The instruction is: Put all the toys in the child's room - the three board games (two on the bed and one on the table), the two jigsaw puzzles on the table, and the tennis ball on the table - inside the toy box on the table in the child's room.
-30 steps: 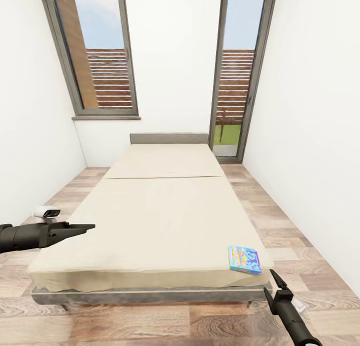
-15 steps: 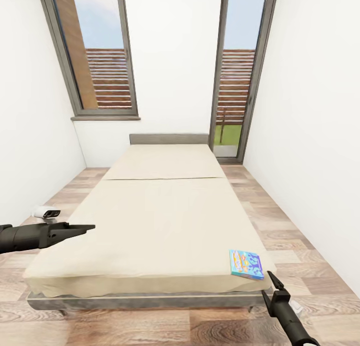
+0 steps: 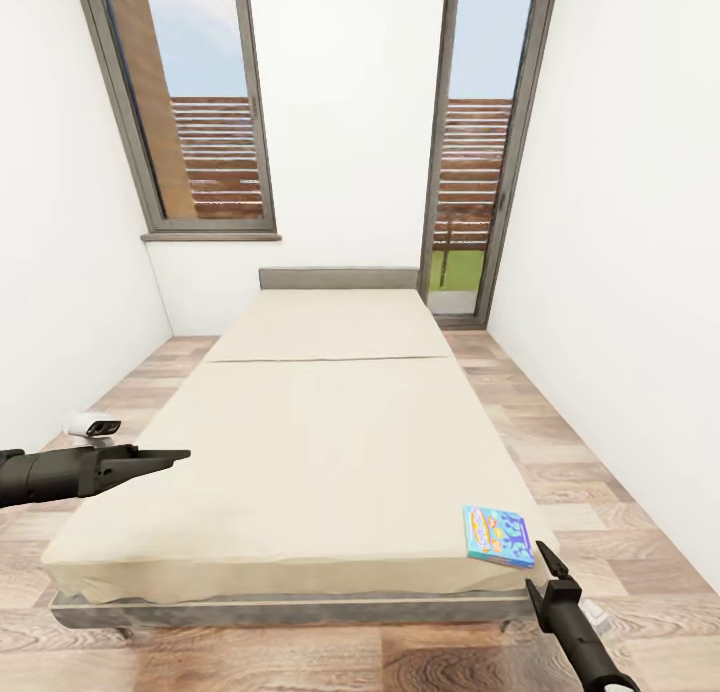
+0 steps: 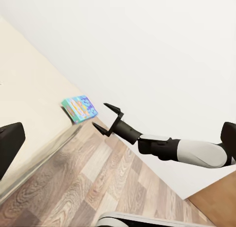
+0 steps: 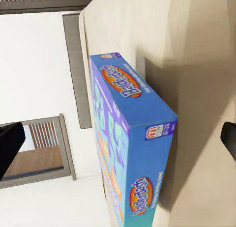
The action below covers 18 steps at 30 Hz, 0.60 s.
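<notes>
Over the last second the bed (image 3: 300,452) has slid lower and nearer in the head view, and the whole picture has shifted with it, so the camera has advanced rather than the furniture. The light blue board game (image 3: 497,536) now sits closer to the right tool (image 3: 548,565).

That game lies flat at the near corner of the mattress, just ahead of the right tool's tips and apart from them. In the left wrist view the right tool (image 4: 105,118) has its two fingers spread wide with nothing between them. The right wrist view looks at one corner of the box, with one long side very close to the mattress edge. The left tool (image 3: 160,459) hangs well off to the far side from the game, beside the bed; its fingers are spread wide and carry nothing.

Only this one game shows on the bed.

The risk, as I judge it, is the box's place at the corner: a tool arriving low or from the inner side could push it over the edge onto the wood floor (image 3: 560,452). A flat box also offers only thin edges, so a shallow pinch may slip.
</notes>
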Tool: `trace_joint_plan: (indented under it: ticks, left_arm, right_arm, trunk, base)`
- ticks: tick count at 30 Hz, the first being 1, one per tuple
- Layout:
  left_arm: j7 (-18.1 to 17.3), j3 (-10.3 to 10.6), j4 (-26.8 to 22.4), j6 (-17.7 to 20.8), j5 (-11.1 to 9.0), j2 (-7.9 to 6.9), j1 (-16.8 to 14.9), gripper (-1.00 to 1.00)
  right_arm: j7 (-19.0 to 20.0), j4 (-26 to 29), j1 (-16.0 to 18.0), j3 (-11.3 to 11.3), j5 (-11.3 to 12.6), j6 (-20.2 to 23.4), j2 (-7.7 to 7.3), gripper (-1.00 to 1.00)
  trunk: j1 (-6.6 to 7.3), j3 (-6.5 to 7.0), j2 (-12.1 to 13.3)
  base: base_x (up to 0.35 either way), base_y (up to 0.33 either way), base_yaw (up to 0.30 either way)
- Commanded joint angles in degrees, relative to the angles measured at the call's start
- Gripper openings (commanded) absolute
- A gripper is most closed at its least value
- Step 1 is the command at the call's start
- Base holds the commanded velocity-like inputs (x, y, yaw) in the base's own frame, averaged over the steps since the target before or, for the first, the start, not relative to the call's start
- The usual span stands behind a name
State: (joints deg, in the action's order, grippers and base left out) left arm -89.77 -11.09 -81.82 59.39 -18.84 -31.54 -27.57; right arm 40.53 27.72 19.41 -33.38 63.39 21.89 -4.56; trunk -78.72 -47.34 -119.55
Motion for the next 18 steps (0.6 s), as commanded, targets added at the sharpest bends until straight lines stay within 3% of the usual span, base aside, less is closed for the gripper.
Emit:
trace_joint_plan:
  ticks: [1,18]
  left_arm:
    - [-0.23,0.01,0.00,0.61,0.03,-0.02,-0.03,1.00]
    - [-0.23,-0.03,0.04,0.61,0.01,-0.02,-0.03,1.00]
  right_arm:
    - [0.07,-0.03,0.06,-0.14,0.41,0.46,0.01,1.00]
    - [0.01,-0.09,0.19,-0.09,0.51,0.73,0.22,1.00]
  trunk:
    - [0.00,-0.05,-0.02]
    - [0.00,-0.05,-0.02]
  base:
    - [0.042,0.013,0.000]
    - [0.006,0.002,0.000]
